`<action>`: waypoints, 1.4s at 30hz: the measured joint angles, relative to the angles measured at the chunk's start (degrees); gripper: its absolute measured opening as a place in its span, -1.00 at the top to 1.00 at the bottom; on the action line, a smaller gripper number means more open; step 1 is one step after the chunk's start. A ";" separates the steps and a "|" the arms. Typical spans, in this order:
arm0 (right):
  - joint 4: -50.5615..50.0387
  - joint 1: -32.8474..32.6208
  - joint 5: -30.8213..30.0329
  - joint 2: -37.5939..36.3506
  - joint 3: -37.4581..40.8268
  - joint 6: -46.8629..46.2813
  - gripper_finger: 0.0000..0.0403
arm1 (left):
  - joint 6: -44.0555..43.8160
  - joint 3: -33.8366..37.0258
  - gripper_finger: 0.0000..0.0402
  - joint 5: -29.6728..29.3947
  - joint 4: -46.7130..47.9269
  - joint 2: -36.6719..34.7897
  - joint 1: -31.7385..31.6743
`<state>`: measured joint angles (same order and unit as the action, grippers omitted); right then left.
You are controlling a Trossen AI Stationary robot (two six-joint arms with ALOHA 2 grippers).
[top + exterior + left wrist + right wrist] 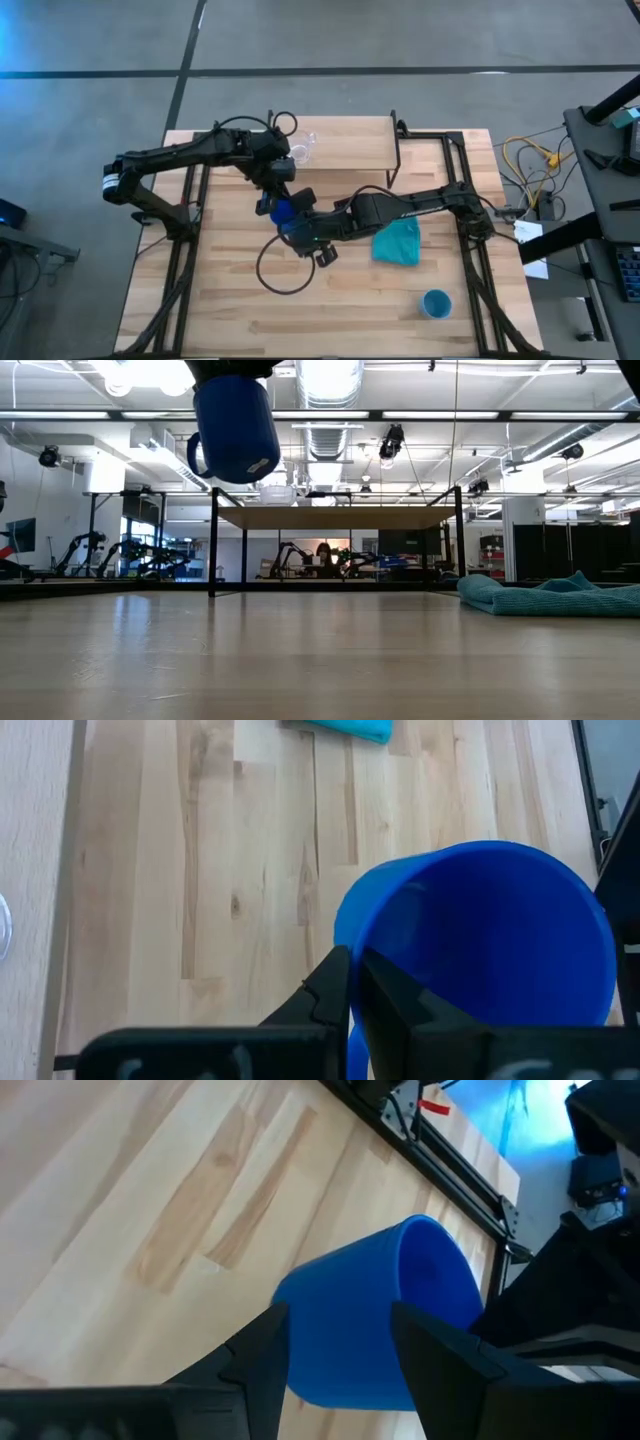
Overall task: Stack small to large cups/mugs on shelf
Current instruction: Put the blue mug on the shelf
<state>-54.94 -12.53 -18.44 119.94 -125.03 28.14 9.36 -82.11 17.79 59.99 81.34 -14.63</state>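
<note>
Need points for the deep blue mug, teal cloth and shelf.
deep blue mug (235,428), low view, on its side wall.
teal cloth (397,243), high view, on its folded middle.
shelf (345,143), high view, on its bare wooden top.

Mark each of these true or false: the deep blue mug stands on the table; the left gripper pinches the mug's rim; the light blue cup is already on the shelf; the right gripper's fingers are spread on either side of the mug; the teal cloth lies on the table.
1. The deep blue mug stands on the table. False: it hangs tilted in the air.
2. The left gripper pinches the mug's rim. True.
3. The light blue cup is already on the shelf. False: it stands on the tabletop, far from the shelf.
4. The right gripper has its fingers spread on either side of the mug. True.
5. The teal cloth lies on the table. True.
</note>
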 joint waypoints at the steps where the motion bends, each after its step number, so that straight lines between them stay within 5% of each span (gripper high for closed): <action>1: -0.05 -0.01 -0.10 0.00 0.00 0.00 0.15 | -0.01 0.02 0.99 -0.06 0.00 0.00 0.00; 9: 0.08 -0.15 -3.17 -0.21 -0.02 -0.05 0.15 | 0.02 1.04 0.99 0.13 0.11 0.00 0.07; 20: 0.50 -0.18 2.24 -0.22 0.02 -0.68 0.17 | 0.00 0.43 0.99 0.03 0.00 0.04 0.07; 42: 3.35 0.63 2.34 -0.11 0.71 -2.62 0.21 | 0.23 -0.91 0.99 1.41 -0.11 0.04 0.17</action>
<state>-51.59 -11.90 -16.10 119.83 -124.33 25.52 9.59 -83.01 19.20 59.88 81.38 -14.46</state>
